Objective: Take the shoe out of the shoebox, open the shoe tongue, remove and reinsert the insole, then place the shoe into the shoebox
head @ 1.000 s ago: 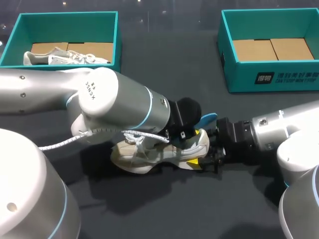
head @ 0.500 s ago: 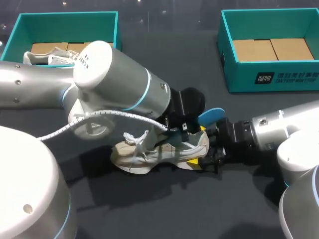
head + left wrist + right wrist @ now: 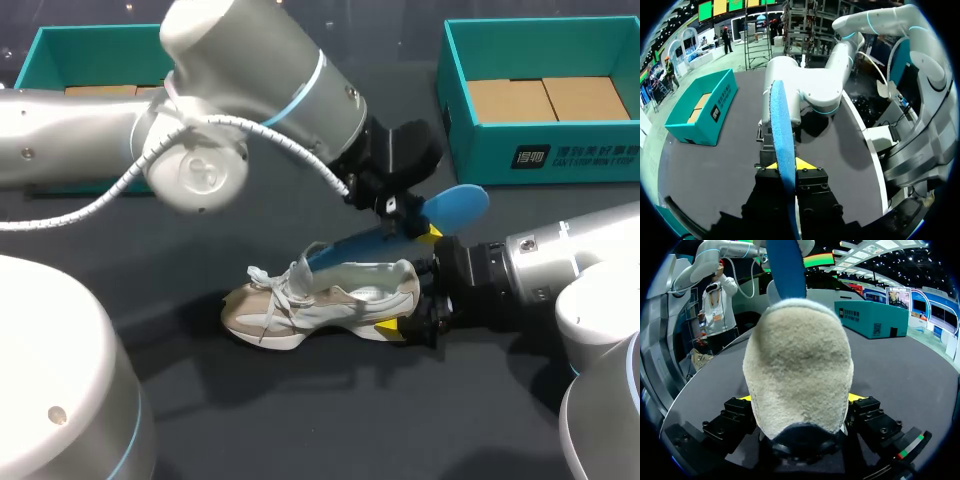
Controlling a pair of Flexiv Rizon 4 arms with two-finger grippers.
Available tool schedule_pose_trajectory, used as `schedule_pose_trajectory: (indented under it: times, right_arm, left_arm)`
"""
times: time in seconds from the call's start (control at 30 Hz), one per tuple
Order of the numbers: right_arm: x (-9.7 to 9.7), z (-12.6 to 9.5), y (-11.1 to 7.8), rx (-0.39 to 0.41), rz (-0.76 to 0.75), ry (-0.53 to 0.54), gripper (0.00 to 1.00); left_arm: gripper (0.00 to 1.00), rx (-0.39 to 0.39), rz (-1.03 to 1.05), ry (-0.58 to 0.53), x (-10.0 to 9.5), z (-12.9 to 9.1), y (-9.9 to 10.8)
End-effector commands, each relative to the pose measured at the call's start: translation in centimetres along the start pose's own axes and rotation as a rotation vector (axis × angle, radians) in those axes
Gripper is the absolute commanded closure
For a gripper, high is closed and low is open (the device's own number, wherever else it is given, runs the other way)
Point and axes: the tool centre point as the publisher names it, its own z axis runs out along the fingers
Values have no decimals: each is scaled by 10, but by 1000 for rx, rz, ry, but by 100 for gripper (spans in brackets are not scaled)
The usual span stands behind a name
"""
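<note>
Shoe [image 3: 330, 300], a beige lace-up trainer, sits on its sole on the dark table [image 3: 300, 410], well apart from the left shoebox [image 3: 80, 55] and the right shoebox [image 3: 480, 150] at the far edge. Its heel is pinched from both sides by the right gripper [image 3: 412, 312], whose yellow-tipped fingers are closed against the padded heel collar. Above the heel, the left gripper [image 3: 405, 212] has its fingers clamped on the blue insole [image 3: 355, 245], somewhat in from the insole's heel end. The insole slopes down from that hold, with its toe end at the mouth of the shoe beside the loose laces, so it looks nearly but not wholly drawn out. The left wrist view shows the insole edge-on between the two fingers, a thin strip. It is probably light and floppy, and held this near one end its free end may sag or snag on the tongue. A hold closer to the middle may steer it better going back in. The shoe itself is likely light, its upper soft and yielding. The heel looks like the firmest place to grip, though fabric there may slip under a hard squeeze.
</note>
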Motion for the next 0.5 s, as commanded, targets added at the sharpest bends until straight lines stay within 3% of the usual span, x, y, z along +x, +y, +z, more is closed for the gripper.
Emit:
schedule_pose_trajectory:
  times: [0.03,0.1,0.5]
  right_arm:
    - [1,2,0,3,1,-2,100]
    - [1,2,0,3,1,-2,100]
    - [1,2,0,3,1,-2,100]
  left_arm:
    - [100,20,8,100,1,-18,-25]
    - [100,42,29,145,3,-32,-44]
    - [100,42,29,145,3,-32,-44]
